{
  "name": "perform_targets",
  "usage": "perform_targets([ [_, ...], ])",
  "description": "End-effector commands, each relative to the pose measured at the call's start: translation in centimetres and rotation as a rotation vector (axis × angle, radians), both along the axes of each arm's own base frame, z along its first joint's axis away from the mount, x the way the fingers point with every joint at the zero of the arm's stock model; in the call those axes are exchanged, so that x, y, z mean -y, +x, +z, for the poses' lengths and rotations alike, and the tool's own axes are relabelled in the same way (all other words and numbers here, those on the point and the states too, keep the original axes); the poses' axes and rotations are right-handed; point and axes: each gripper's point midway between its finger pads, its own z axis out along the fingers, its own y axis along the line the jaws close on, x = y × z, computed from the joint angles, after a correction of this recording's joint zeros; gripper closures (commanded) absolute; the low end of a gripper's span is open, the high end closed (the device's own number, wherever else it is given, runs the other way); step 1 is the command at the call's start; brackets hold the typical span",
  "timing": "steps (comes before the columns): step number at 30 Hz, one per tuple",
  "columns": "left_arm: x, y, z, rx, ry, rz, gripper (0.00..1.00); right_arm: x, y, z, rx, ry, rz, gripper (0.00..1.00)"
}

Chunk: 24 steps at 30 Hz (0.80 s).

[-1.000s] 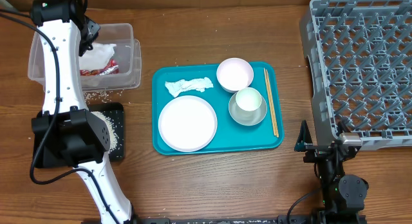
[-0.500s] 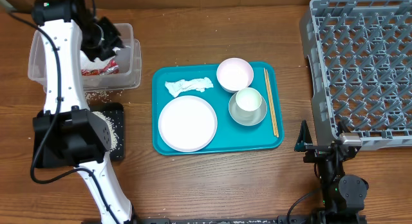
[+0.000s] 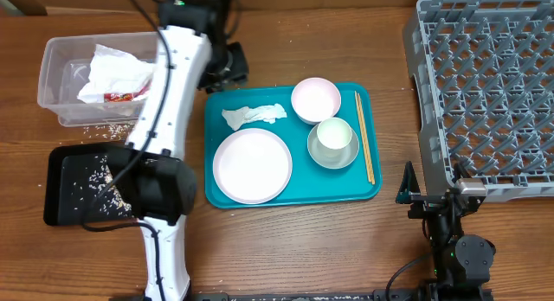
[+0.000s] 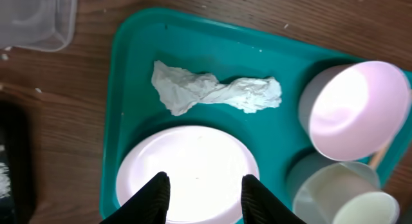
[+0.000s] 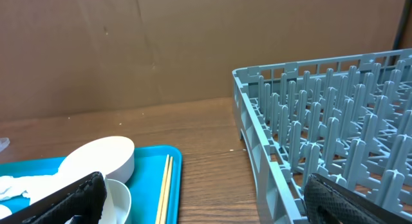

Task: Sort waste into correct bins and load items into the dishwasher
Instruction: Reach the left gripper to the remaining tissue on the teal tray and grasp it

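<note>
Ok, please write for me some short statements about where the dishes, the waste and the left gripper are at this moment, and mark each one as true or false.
1. The clear tub holds a red sauce packet. True.
2. The chopsticks lie in the clear tub. False: they lie on the teal tray, to the right of the grey dish.
3. The cup stands in the grey dish. True.
4. The plate sits in the dish rack. False: it lies on the teal tray, apart from the dish rack.
5. The left gripper is shut on the plate. False: its jaws stand apart and empty above the plate.
</note>
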Motion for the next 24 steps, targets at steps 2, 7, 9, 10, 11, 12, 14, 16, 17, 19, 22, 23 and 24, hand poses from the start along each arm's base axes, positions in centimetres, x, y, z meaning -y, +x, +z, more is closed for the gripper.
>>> perform_targets([
  [2,-0.5,-0.3,-1.9,0.012,0.163,0.132,0.61,0.1,0.0,-0.1,0.006,-0.006,-0.004,0.00],
  [7,0.1,-0.6,-5.8,-0.018,0.164,0.231,0.61,0.1,0.0,-0.1,0.006,-0.006,-0.004,0.00],
  [9,0.2,-0.3,-7.2,-0.008,0.158,0.238,0.61,0.1,0.0,-0.1,0.007,-0.006,-0.004,0.00],
  [10,0.3,-0.1,-7.9,-0.001,0.156,0.238,0.61,0.1,0.0,-0.1,0.006,-0.007,-0.004,0.00],
  [11,0.3,0.1,-8.6,0.005,0.153,0.239,0.61,0.1,0.0,-0.1,0.006,-0.006,-0.004,0.00],
  [12,0.4,0.2,-9.1,0.011,0.150,0.238,0.61,0.1,0.0,-0.1,0.006,-0.006,-0.005,0.00],
  [14,0.6,0.6,-10.1,0.026,0.142,0.238,0.60,0.1,0.0,-0.1,0.006,-0.006,-0.004,0.00],
  [16,0.7,0.7,-11.0,0.036,0.138,0.237,0.59,0.1,0.0,-0.1,0.007,-0.006,-0.004,0.00],
  [17,0.7,0.6,-11.4,0.036,0.138,0.236,0.59,0.1,0.0,-0.1,0.006,-0.007,-0.004,0.00],
  [19,0.9,0.4,-12.1,0.032,0.141,0.230,0.59,0.1,0.0,-0.1,0.007,-0.006,-0.004,0.00],
  [22,1.2,0.3,-13.0,0.043,0.150,0.220,0.58,0.1,0.0,-0.1,0.006,-0.006,-0.004,0.00],
  [23,1.3,0.4,-13.3,0.053,0.154,0.217,0.58,0.1,0.0,-0.1,0.006,-0.007,-0.004,0.00],
  [24,1.4,0.5,-13.6,0.065,0.159,0.214,0.58,0.1,0.0,-0.1,0.006,-0.007,-0.004,0.00],
])
